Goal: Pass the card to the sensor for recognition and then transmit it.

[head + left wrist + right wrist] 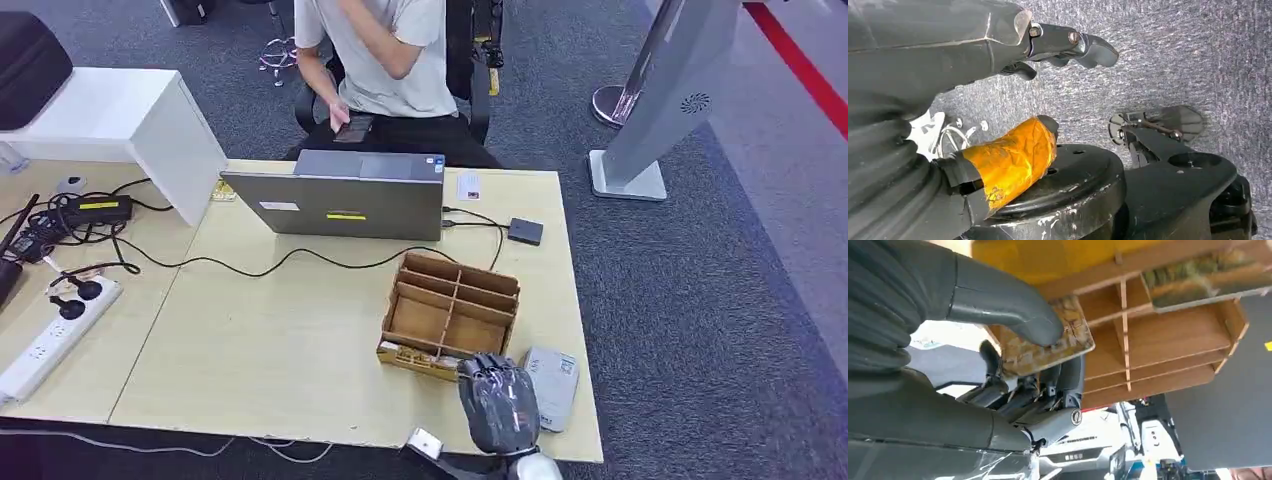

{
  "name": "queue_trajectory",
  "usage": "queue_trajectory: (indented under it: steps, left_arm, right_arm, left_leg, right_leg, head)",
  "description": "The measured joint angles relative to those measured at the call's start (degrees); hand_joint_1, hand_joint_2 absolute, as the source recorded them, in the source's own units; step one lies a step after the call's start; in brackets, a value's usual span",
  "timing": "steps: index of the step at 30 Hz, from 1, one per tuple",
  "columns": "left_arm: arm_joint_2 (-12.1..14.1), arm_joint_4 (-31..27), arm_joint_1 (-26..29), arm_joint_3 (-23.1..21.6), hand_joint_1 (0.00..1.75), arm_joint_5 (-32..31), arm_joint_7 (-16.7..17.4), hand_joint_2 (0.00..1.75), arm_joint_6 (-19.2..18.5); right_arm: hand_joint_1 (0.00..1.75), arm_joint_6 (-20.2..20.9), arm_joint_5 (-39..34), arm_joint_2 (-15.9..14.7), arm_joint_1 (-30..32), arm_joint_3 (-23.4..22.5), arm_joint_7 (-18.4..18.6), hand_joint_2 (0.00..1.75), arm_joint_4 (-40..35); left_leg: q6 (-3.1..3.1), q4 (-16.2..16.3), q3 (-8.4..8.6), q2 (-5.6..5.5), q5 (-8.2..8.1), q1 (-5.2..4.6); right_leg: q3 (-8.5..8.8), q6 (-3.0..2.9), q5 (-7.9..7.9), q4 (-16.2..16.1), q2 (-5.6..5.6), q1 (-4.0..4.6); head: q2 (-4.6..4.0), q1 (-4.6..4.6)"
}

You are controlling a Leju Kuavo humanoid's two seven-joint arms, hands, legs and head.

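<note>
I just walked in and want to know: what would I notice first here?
Probably the right hand at the near table edge, pinching a card by the wooden organizer, with a grey sensor beside it. Behind them, a laptop stands at the far edge, and a person sits past it.

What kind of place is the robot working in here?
Most likely an office or lab workspace: a wooden desk carries a laptop, a power strip and cables, a person sits opposite on an office chair, and grey carpet covers the floor.
</note>
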Motion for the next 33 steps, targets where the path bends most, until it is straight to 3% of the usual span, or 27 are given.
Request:
queue_trajectory:
  steps: [9, 14, 18, 24, 29, 33]
  left_arm:
    - [-0.02, 0.0, -0.01, 0.0, 0.0, -0.7, -2.25, 1.75, 1.61]
    - [0.24, 0.0, 0.0, -0.02, 0.0, -2.28, -1.51, 1.75, 1.79]
    - [0.57, 0.0, -0.09, -0.39, 0.0, -3.83, -1.22, 1.75, 1.55]
    - [0.94, 0.0, -0.08, -1.22, 0.0, -5.26, -1.22, 1.75, 0.59]
    - [1.4, 0.0, -0.11, -2.62, 0.0, -6.84, -1.64, 1.75, -0.74]
    - [1.7, 0.0, -0.13, -3.63, 0.0, -7.21, -1.68, 1.75, -1.2]
  right_arm:
    - [1.75, 0.04, -2.81, 0.37, -0.24, -0.5, -1.05, 1.75, 0.39]
    - [1.75, 3.92, -3.6, 2.23, -1.83, -3.52, -1.36, 1.75, -2.34]
    - [1.75, 8.61, -0.59, 5.12, -7.78, -8.0, -0.5, 1.75, -5.1]
    - [1.75, 9.24, 1.42, 7.54, -13.15, -12.32, 1.35, 1.75, -6.54]
    - [1.75, 16.14, 3.37, 8.85, -24.84, -17.14, 5.95, 1.75, -5.77]
    - [1.75, 18.43, 4.61, 9.9, -31.32, -19.8, 7.04, 1.75, -4.37]
  left_leg:
    - [0.0, 0.0, 0.0, 0.0, 0.0, 0.0]
    - [0.0, 0.0, -0.01, 0.1, 0.01, 0.0]
    - [-0.05, 0.0, 0.08, 0.14, 0.06, 0.01]
    - [-0.04, 0.01, 0.07, 0.14, 0.07, 0.0]
    - [-0.04, 0.02, 0.09, 0.15, 0.08, 0.0]
    - [-0.04, 0.03, 0.1, 0.14, 0.08, 0.01]
  right_leg:
    - [0.0, 0.0, 0.0, 0.0, -0.01, 0.0]
    - [0.0, -0.02, 0.03, 0.04, 0.08, 0.0]
    - [0.02, -0.04, 0.05, 0.05, 0.1, 0.0]
    - [0.05, -0.05, 0.06, 0.08, 0.11, 0.0]
    - [0.05, -0.07, 0.09, 0.08, 0.14, 0.0]
    - [0.05, -0.08, 0.09, 0.09, 0.12, 0.0]
  head:
    - [0.0, 0.0]
    - [-0.02, 0.0]
    - [-0.02, 0.0]
    - [0.0, 0.0]
    - [-0.02, 0.02]
    - [-0.02, 0.0]
